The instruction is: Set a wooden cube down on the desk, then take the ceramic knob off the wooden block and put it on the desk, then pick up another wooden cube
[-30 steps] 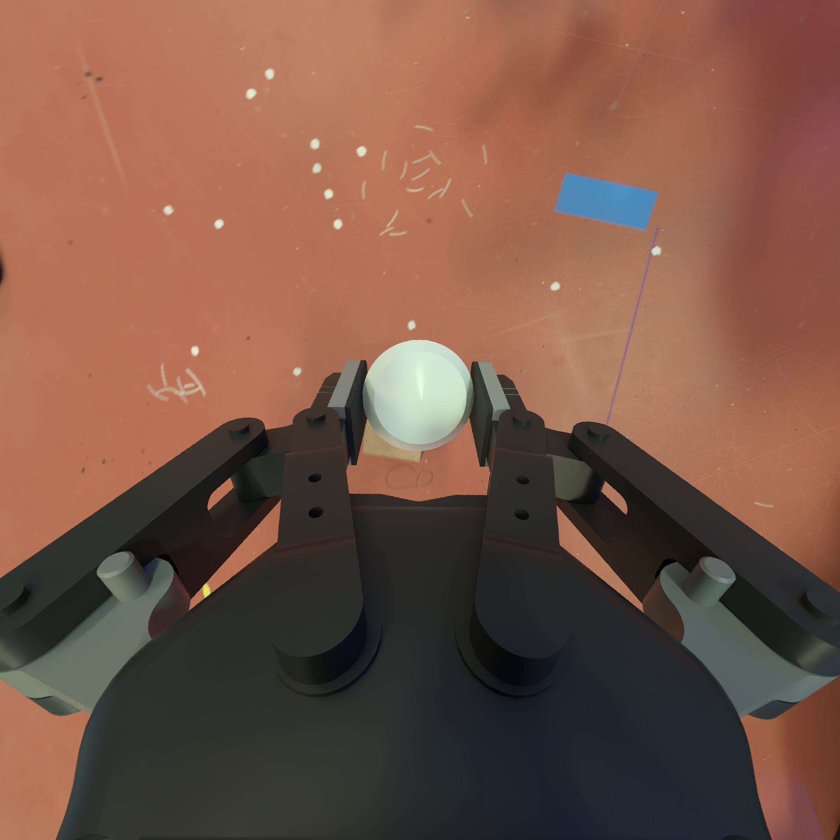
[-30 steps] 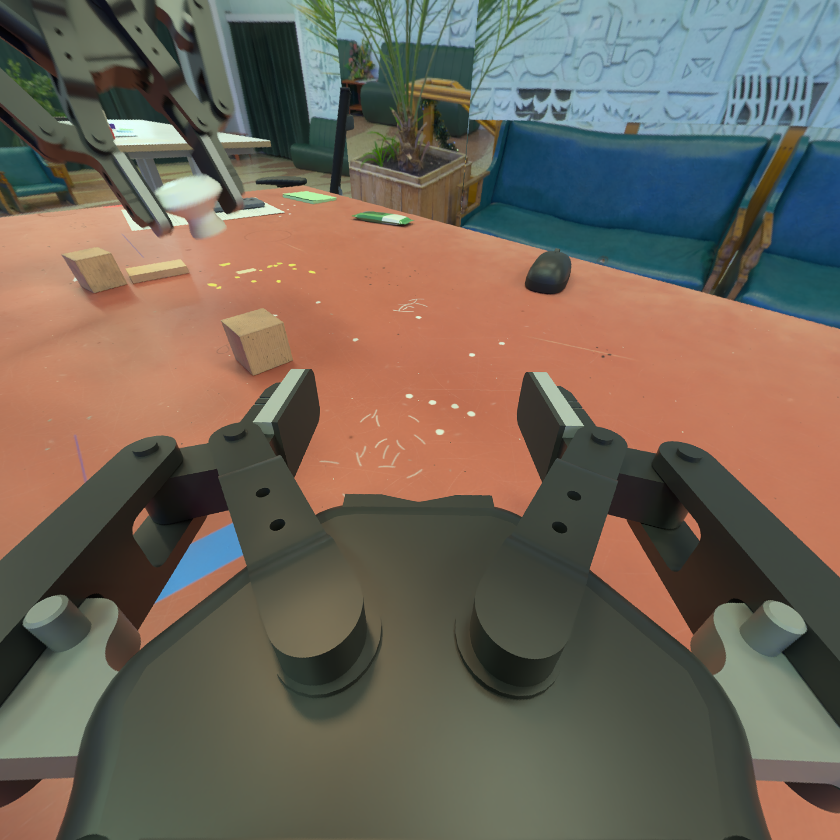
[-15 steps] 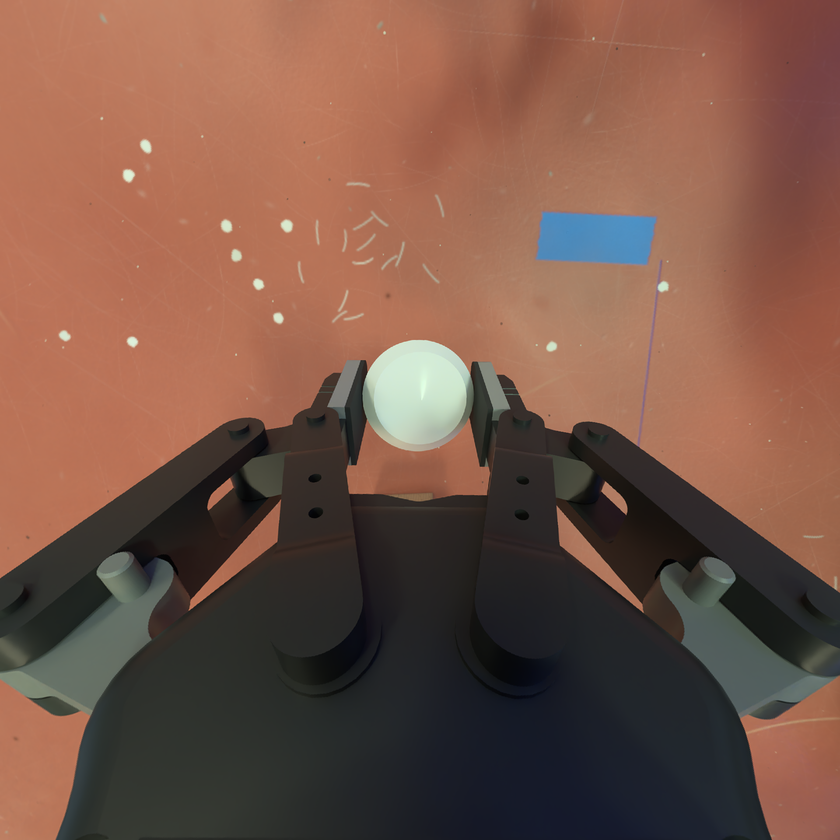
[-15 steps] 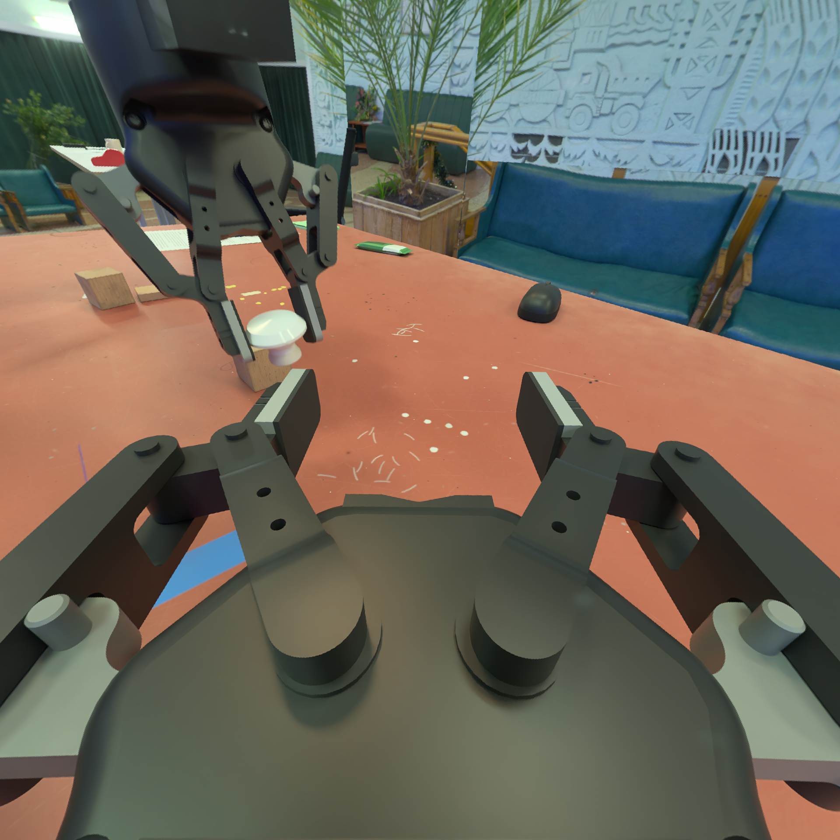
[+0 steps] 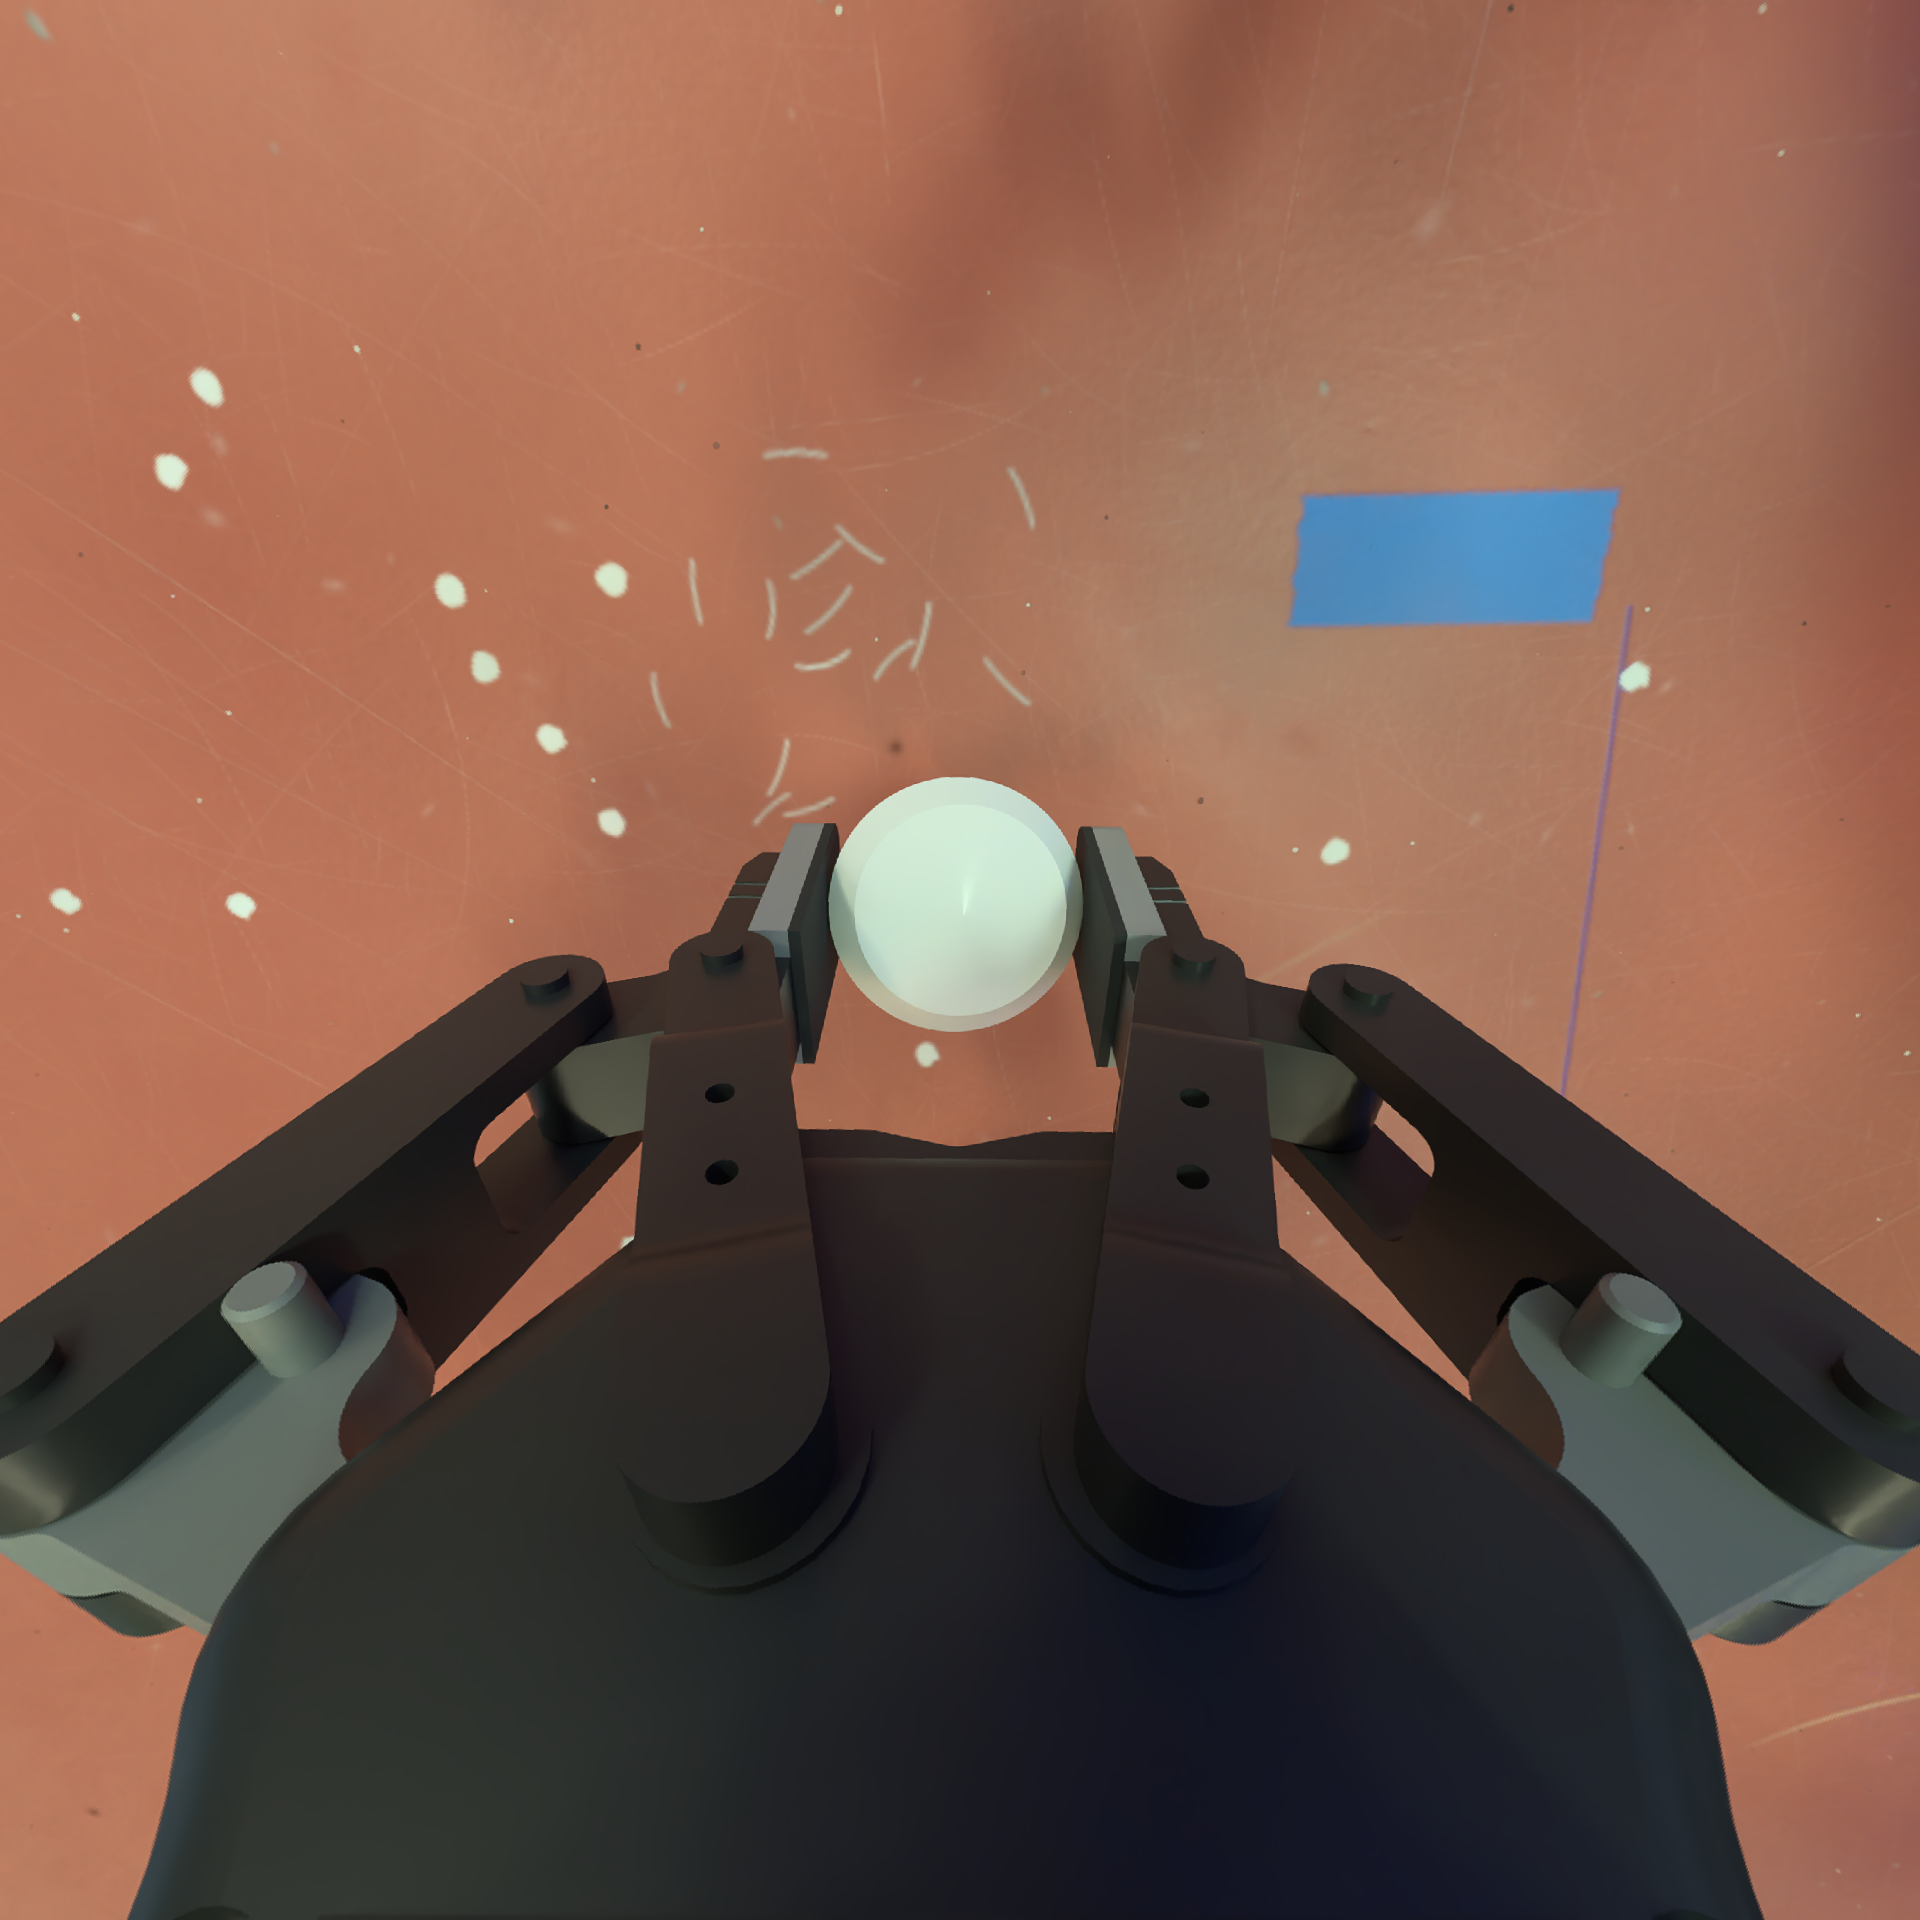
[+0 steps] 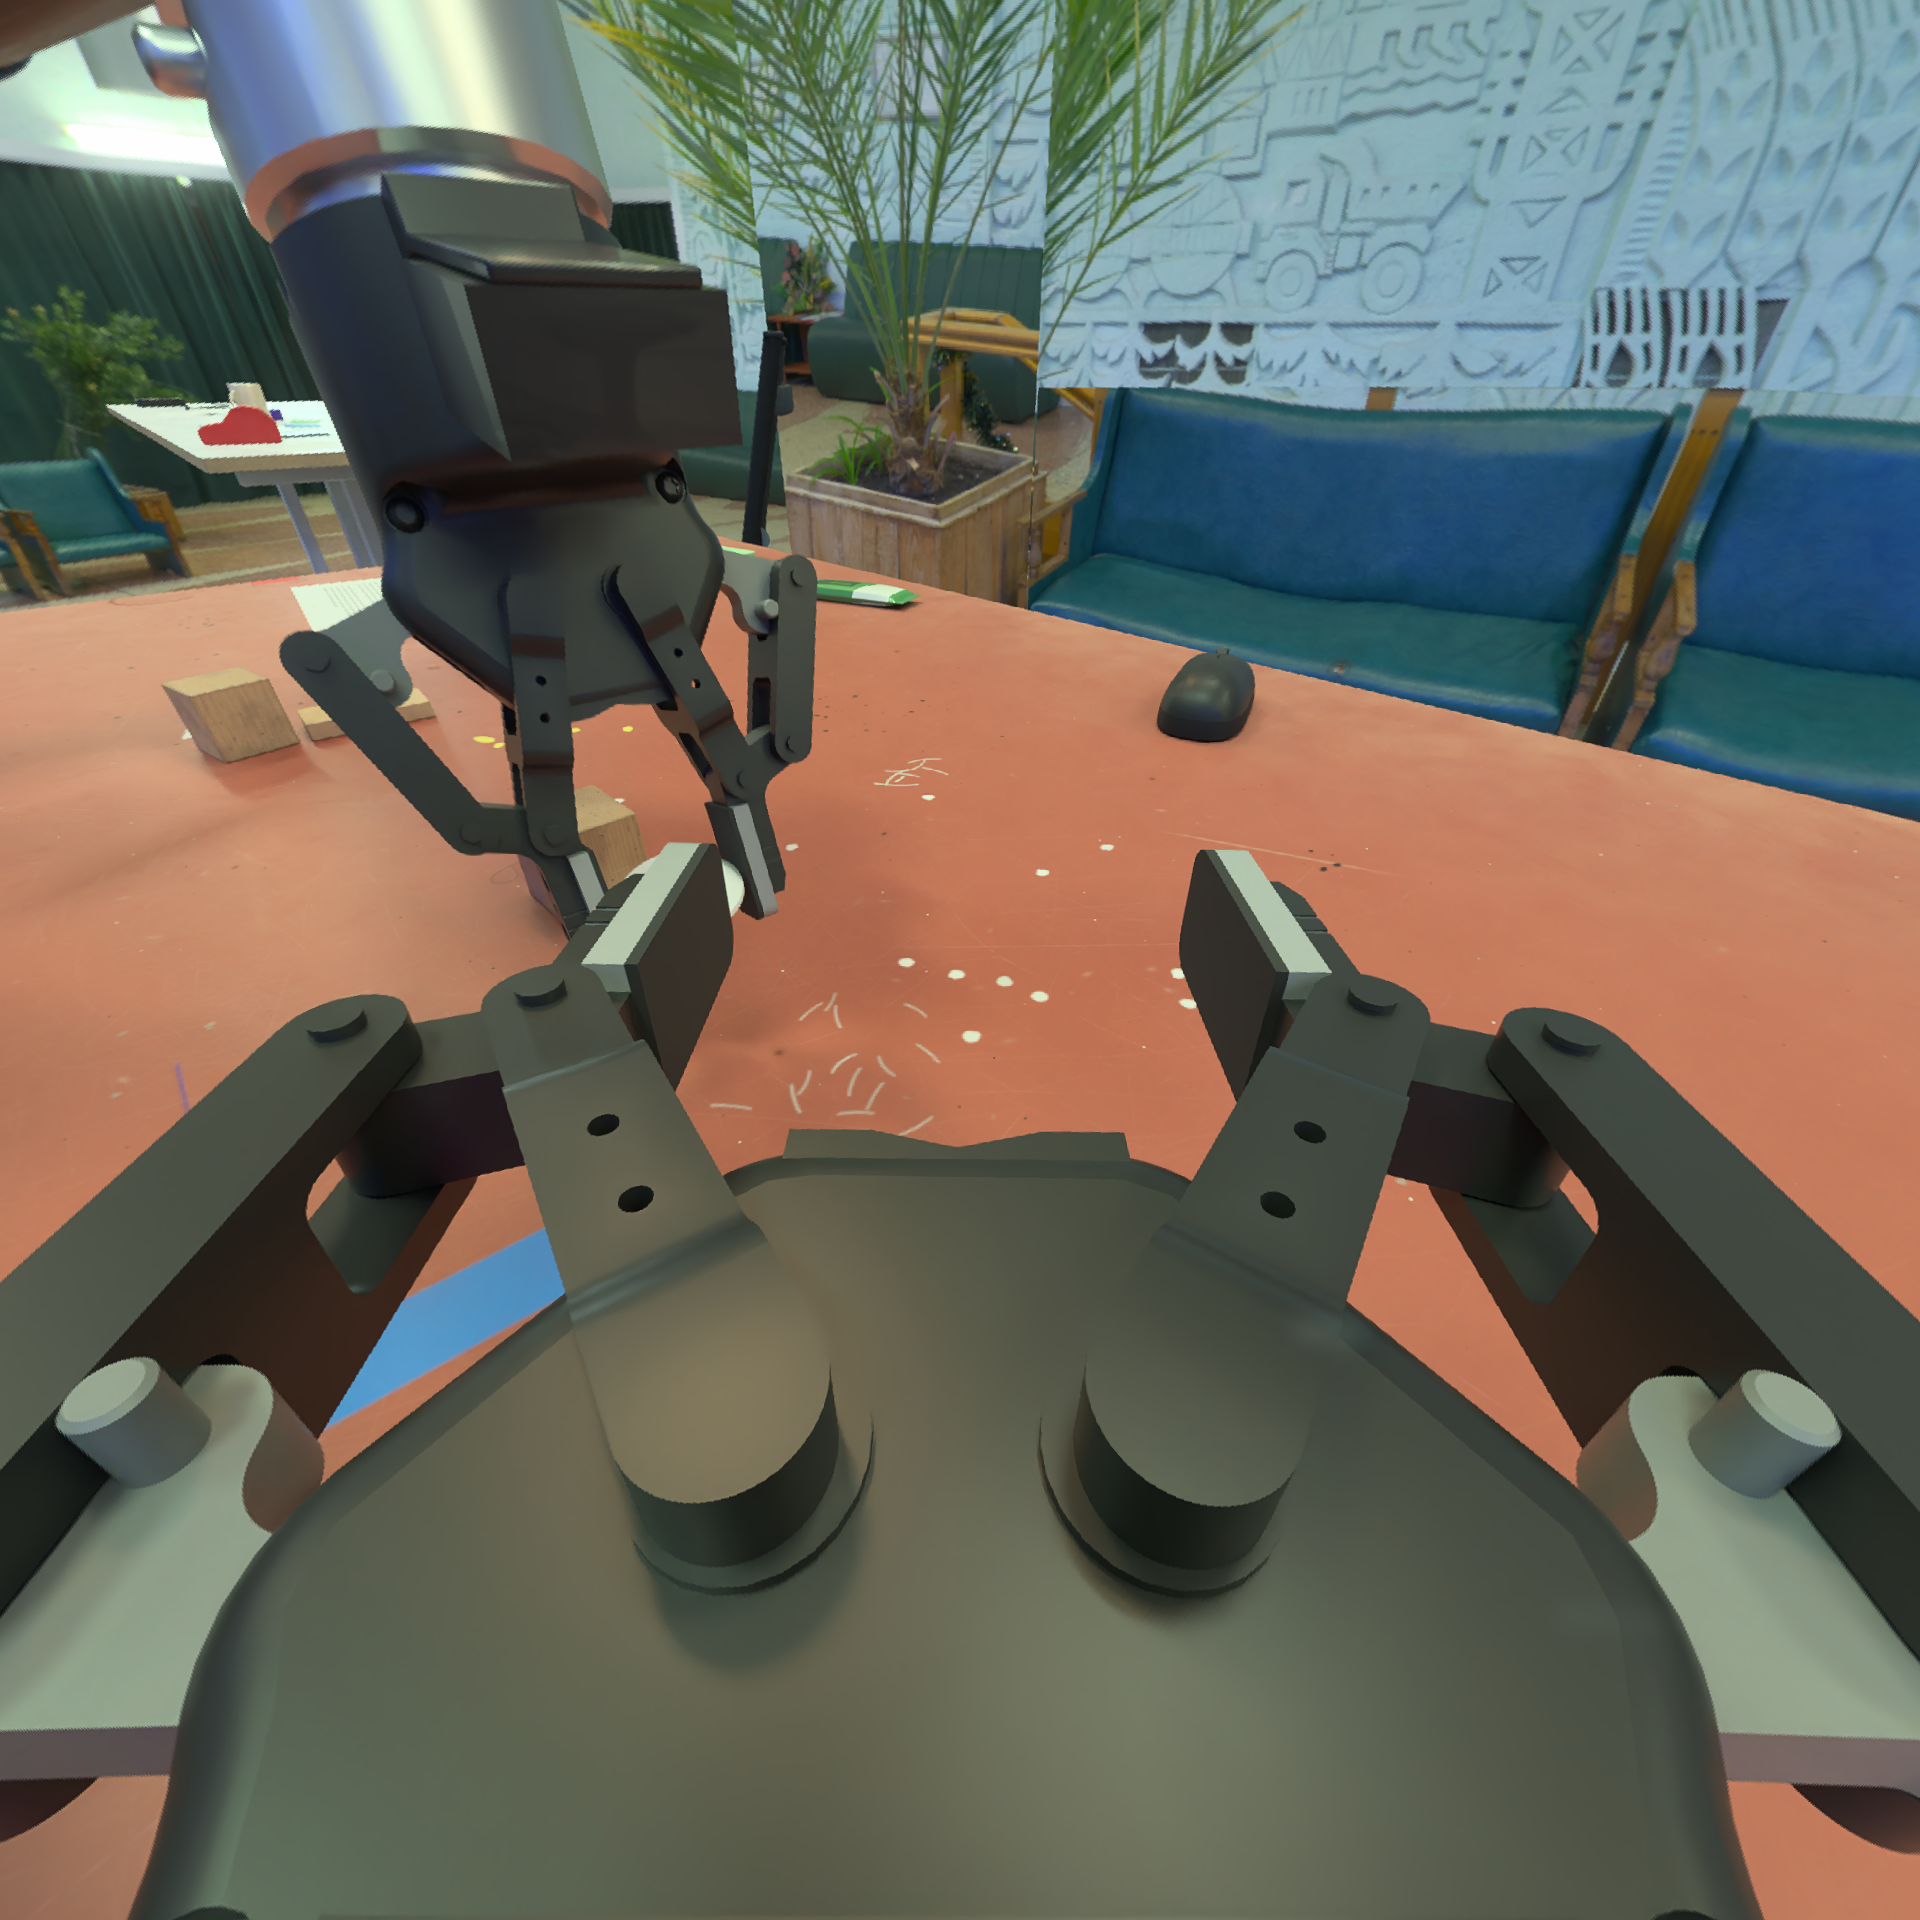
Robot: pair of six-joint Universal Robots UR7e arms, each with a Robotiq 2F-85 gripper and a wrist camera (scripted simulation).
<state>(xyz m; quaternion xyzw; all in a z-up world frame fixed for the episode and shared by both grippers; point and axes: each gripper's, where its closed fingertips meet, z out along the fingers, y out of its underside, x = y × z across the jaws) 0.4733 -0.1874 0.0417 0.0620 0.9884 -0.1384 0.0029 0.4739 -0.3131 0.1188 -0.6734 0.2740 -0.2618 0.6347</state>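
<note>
My left gripper (image 5: 951,914) is shut on the white ceramic knob (image 5: 951,904) and holds it low over the red-brown desk (image 5: 416,260), pointing straight down. In the right wrist view the left arm (image 6: 499,416) hangs just beyond my right gripper (image 6: 956,904), which is open and empty. Only a sliver of the knob (image 6: 734,885) shows there, behind my right gripper's left finger. One wooden cube (image 6: 608,831) sits on the desk right behind the left gripper. Another wooden cube (image 6: 231,712) stands far left beside a flat wooden block (image 6: 322,720).
A blue tape patch (image 5: 1449,558) lies on the desk to the right of the knob. A black mouse (image 6: 1205,698) sits at the far right and a green packet (image 6: 862,592) at the desk's far edge. A planter (image 6: 914,520) and blue sofas (image 6: 1351,520) stand beyond.
The left gripper has carried the knob away from the wooden block, past the near cube, toward my right gripper and lower to the desk. The right gripper has stayed open and moved only a little.
</note>
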